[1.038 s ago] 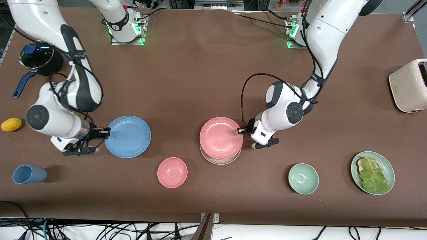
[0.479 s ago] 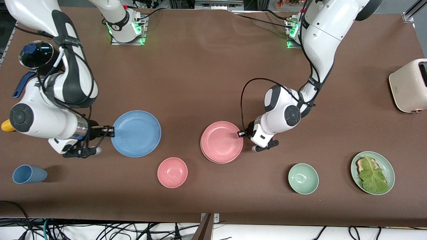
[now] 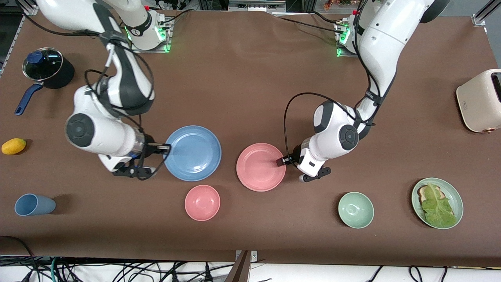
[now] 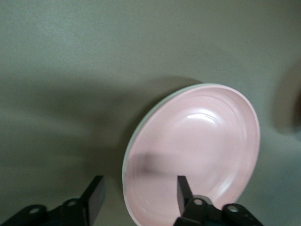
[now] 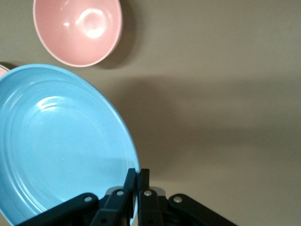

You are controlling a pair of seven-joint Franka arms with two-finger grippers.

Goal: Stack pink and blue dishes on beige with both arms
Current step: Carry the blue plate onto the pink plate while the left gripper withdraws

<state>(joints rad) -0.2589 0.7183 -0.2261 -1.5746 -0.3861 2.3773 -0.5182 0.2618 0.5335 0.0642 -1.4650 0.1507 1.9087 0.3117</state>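
The pink plate lies flat on the beige plate, which is almost wholly hidden; only a thin pale rim shows under it in the left wrist view. My left gripper is open at the pink plate's edge on the left arm's side. One finger is over the plate and the other is outside the rim. The blue plate hangs level over the table beside the pink plate. My right gripper is shut on its rim.
A pink bowl sits nearer the front camera, between the two plates. Also nearer are a pale green bowl, a green plate with toast and lettuce and a blue cup. A lemon, lidded pot and toaster stand at the table's ends.
The pink plate came down flat onto the beige plate and my left gripper let go of it. My right gripper carried the blue plate toward the pink plate.
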